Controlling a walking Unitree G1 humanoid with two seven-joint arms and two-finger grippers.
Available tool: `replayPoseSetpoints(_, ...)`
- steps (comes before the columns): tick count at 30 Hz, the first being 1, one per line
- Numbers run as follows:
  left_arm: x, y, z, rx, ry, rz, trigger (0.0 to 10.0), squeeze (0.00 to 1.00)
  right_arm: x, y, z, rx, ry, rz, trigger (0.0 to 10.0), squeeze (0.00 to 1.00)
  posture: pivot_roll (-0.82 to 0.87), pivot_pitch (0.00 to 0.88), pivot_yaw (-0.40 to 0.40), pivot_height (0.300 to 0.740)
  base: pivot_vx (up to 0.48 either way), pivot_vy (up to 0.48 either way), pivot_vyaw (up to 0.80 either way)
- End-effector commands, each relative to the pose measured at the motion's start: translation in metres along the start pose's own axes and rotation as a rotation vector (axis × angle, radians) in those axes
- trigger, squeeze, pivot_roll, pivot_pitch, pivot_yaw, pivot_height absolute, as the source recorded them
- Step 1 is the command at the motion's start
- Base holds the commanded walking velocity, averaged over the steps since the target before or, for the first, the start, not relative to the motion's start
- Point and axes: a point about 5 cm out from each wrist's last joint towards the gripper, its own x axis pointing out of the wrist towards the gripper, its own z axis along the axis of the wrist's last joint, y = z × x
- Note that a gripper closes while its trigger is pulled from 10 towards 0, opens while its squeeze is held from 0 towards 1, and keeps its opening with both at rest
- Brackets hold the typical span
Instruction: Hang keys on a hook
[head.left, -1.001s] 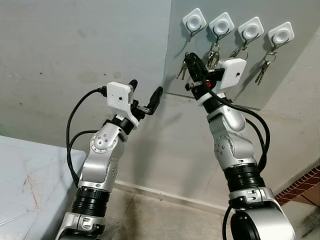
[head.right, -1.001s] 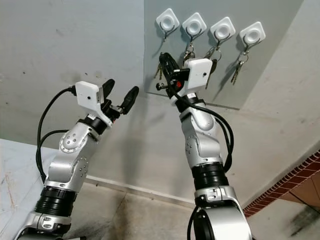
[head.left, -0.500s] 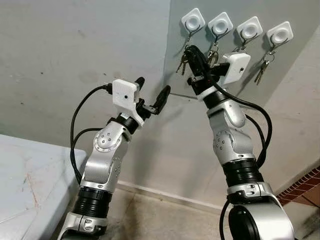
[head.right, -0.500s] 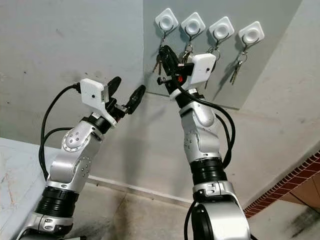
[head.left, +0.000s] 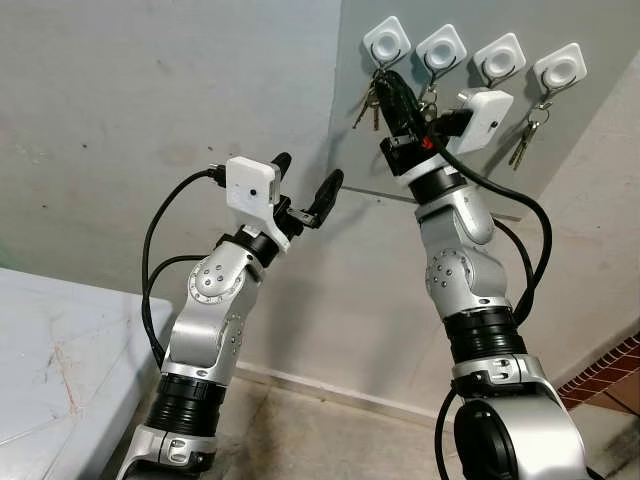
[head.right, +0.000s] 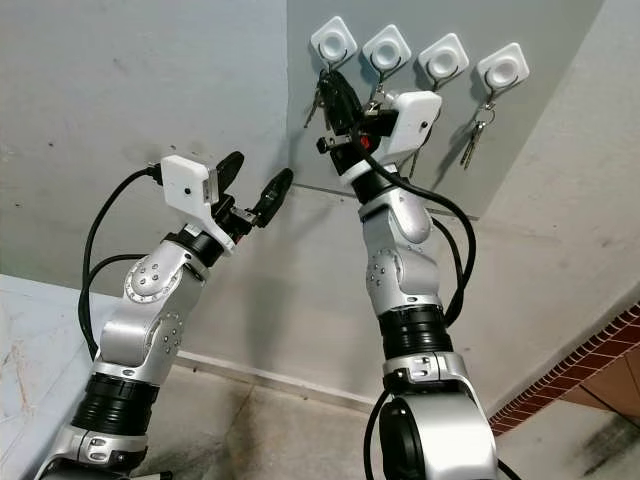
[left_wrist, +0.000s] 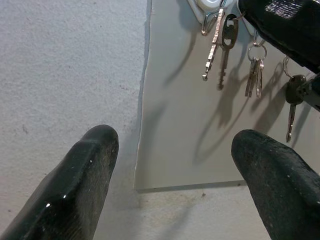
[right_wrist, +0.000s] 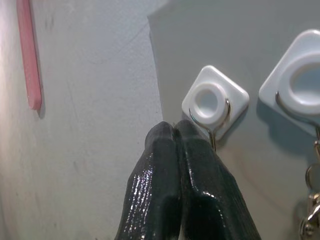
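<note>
Right tool (head.left: 385, 82) raised to the leftmost hook (head.left: 387, 42) of four white ones on the grey wall panel (head.right: 520, 140), black fingers (right_wrist: 172, 165) pressed shut, the keys (head.left: 369, 100) dangling just below that hook at the fingertips, long axis hanging down toward 6 o'clock; whether still pinched or already on the wire, cannot tell. From the right wrist, fingertips touching the hook's wire at its 7 o'clock, keys hidden; from the left wrist, keys (left_wrist: 220, 42) seen hanging straight beside the other bunches. Left tool (head.left: 305, 195) held wide, empty, at 8 o'clock of the panel.
</note>
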Motion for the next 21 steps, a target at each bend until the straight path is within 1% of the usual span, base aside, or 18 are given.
replayPoseSetpoints(1,0.0023,-0.0029,0.0061,0.013,-0.017,-0.011,10.0,0.00,0.0063,0.0004,0.0057,0.019,-0.021,0.008,10.0,0.00,0.03,0.000,-0.037,0.740,0.000,0.000,0.00)
replayPoseSetpoints(9,0.0019,-0.0031,0.0057,0.005,-0.020,-0.005,10.0,0.00,0.0074,0.0001,0.0044,0.069,-0.021,0.000,10.0,0.00,0.03,0.000,-0.043,0.740,0.000,0.000,0.00)
replayPoseSetpoints(14,0.0020,-0.0036,0.0059,0.000,-0.022,-0.002,10.0,0.00,0.0072,-0.0033,0.0026,0.132,-0.020,-0.025,10.0,0.00,0.03,0.000,-0.044,0.740,0.000,0.000,0.00)
replayPoseSetpoints(15,0.0020,-0.0036,0.0059,0.000,-0.022,-0.002,10.0,0.00,0.0072,-0.0033,0.0026,0.132,-0.020,-0.025,10.0,0.00,0.03,0.000,-0.044,0.740,0.000,0.000,0.00)
replayPoseSetpoints(18,0.0020,-0.0040,0.0061,-0.003,-0.022,-0.002,10.0,0.00,0.0058,-0.0055,0.0017,0.187,-0.025,-0.044,10.0,0.00,0.03,0.000,-0.044,0.740,0.000,0.000,0.00)
replayPoseSetpoints(21,0.0019,-0.0040,0.0061,-0.004,-0.022,0.000,10.0,0.00,0.0051,-0.0063,0.0015,0.199,-0.027,-0.050,10.0,0.00,0.03,0.000,-0.043,0.740,0.000,0.000,0.00)
